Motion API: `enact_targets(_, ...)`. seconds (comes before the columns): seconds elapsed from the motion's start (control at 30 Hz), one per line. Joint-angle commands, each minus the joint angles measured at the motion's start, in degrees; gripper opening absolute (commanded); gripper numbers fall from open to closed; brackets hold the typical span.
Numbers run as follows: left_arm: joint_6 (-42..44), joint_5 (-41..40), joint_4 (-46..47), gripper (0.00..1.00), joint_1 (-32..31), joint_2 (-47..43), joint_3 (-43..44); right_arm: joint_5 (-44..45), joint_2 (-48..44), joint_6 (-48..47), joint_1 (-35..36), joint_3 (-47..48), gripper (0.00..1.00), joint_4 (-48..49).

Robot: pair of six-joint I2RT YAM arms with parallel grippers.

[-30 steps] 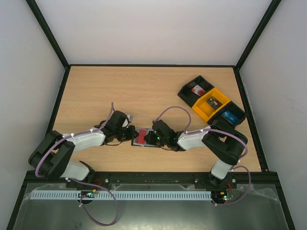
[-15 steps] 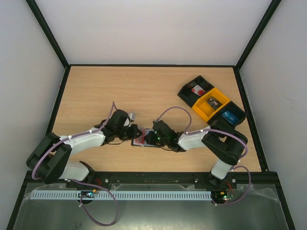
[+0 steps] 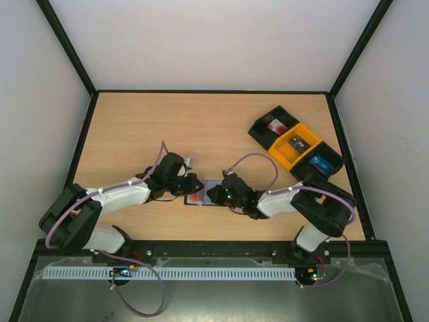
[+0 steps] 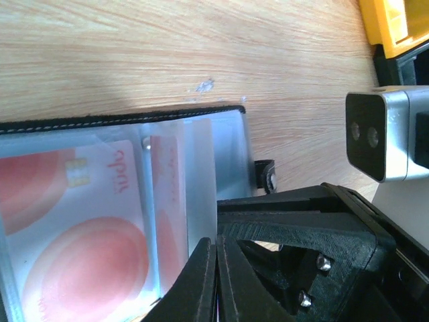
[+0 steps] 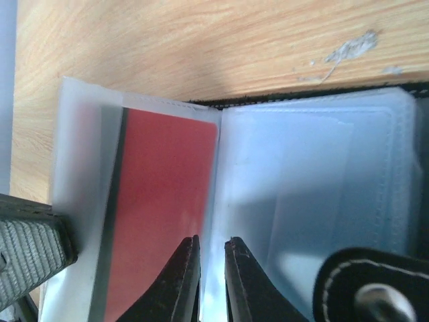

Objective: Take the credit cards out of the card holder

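Card holder (image 3: 209, 193) lay open on table (image 3: 201, 127), near front edge, between both grippers. Left gripper (image 3: 190, 184) was at its left end, fingers pressed together at clear sleeve (image 4: 201, 168) edge; could not tell if sleeve was pinched. Right gripper (image 5: 211, 268) was over holder's middle, fingers with narrow gap only. Credit cards (image 5: 161, 208) stayed in sleeve, just beside right fingertips, long axis parallel to them. Right arm seemed nearer.

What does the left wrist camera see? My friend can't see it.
The left tool is pinched shut on a clear sleeve edge of the open card holder, where credit cards with big red circles sit inside. It lies on a wooden table.
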Motion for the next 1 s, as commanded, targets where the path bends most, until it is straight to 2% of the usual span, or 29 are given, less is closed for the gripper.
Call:
enact_targets(0.0,-0.19,-1.08,-0.24,0.02,-0.80,0.64,2.24,4.51,-4.41,0.91,0.41,-1.75,0.13,2.06)
enact_targets(0.53,-1.82,-3.26,1.58,0.03,-6.56,5.65,6.45,15.81,-19.77,-0.16,0.37,-7.28,0.13,-6.29)
enact_targets(0.6,-1.85,-2.98,2.26,0.07,-7.25,5.92,7.00,15.73,-20.23,-0.41,0.36,-7.33,0.13,-6.59)
enact_targets(0.77,-2.45,-2.10,3.56,0.25,-7.79,5.11,6.59,15.77,-21.35,0.00,0.38,-7.66,0.13,-7.53)
enact_targets(0.97,-1.84,-3.69,1.83,0.33,-7.86,0.76,6.08,16.32,-22.69,-0.08,0.40,-7.83,0.13,-8.31)
